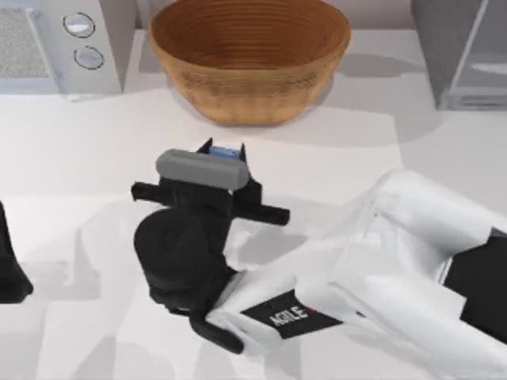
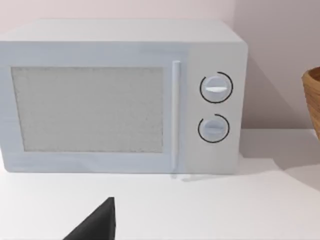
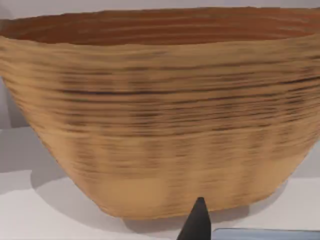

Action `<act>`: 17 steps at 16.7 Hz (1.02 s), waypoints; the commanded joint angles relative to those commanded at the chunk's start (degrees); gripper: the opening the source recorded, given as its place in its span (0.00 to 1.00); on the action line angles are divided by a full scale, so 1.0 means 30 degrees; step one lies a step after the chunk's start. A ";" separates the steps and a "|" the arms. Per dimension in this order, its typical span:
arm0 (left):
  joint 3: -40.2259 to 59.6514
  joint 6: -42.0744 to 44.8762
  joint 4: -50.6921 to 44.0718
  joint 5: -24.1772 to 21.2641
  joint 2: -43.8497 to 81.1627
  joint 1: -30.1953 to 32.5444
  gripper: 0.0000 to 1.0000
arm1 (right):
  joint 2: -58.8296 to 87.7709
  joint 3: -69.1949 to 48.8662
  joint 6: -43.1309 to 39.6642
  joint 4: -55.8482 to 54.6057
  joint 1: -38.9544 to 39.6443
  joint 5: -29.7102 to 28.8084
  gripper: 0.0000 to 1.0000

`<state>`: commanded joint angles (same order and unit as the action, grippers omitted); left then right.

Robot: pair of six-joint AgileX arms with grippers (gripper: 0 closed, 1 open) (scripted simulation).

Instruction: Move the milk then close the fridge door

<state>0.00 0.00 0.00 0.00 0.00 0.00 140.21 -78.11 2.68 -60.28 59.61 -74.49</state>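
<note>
Blue milk point(image 1: 225, 152) sits between my right claw point(image 1: 224, 158) fingers, near the wicker basket point(image 1: 249, 59) | grip state: cannot tell | left claw point(image 1: 12, 269) parked at desk point(image 1: 79, 158) left edge

You have a wicker basket point(image 1: 249, 55) standing at the far middle of the white desk point(image 1: 71, 158). At the far left stands a light grey microwave point(image 2: 120, 95) with two round knobs point(image 2: 216, 88), close to the basket.
</note>
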 joint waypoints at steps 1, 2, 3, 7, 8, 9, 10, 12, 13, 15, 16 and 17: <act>0.0000 0.0000 0.0000 0.0000 0.0000 0.0000 1.00 | -0.0787 0.0815 -0.0036 -0.0083 -0.0834 0.0891 0.00; 0.0000 0.0000 0.0000 0.0000 0.0000 0.0000 1.00 | -0.1644 0.1720 -0.0075 -0.0159 -0.1798 0.1955 0.00; 0.0000 0.0000 0.0000 0.0000 0.0000 0.0000 1.00 | -0.2563 0.2707 -0.0114 -0.0232 -0.2867 0.3180 0.00; 0.0000 0.0000 0.0000 0.0000 0.0000 0.0000 1.00 | -0.6786 0.7145 -0.0257 -0.0527 -0.7672 0.9535 0.00; 0.0000 0.0000 0.0000 0.0000 0.0000 0.0000 1.00 | -0.7932 0.8346 -0.0289 -0.0593 -0.8941 1.1312 0.00; 0.0000 0.0000 0.0000 0.0000 0.0000 0.0000 1.00 | -0.9094 0.9556 -0.0320 -0.0655 -1.0229 1.3069 0.00; 0.0000 0.0000 0.0000 0.0000 0.0000 0.0000 1.00 | -1.0264 1.0764 -0.0348 -0.0716 -1.1518 1.4784 0.00; 0.0000 0.0000 0.0000 0.0000 0.0000 0.0000 1.00 | -1.2566 1.3108 -0.0403 -0.0852 -1.4034 1.8003 0.00; 0.0000 0.0000 0.0000 0.0000 0.0000 0.0000 1.00 | -1.3670 1.4224 -0.0432 -0.0925 -1.5199 1.9436 0.00; 0.0000 0.0000 0.0000 0.0000 0.0000 0.0000 1.00 | -1.5687 1.6264 -0.0501 -0.1044 -1.7265 2.1777 0.00; 0.0000 0.0000 0.0000 0.0000 0.0000 0.0000 1.00 | -1.6533 1.7112 -0.0533 -0.1088 -1.8121 2.2651 0.00; 0.0000 0.0000 0.0000 0.0000 0.0000 0.0000 1.00 | -1.7201 1.7783 -0.0561 -0.1125 -1.8793 2.3312 0.00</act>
<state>0.00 0.00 0.00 0.00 0.00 0.00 88.61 -24.76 1.00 -63.65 3.23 -4.56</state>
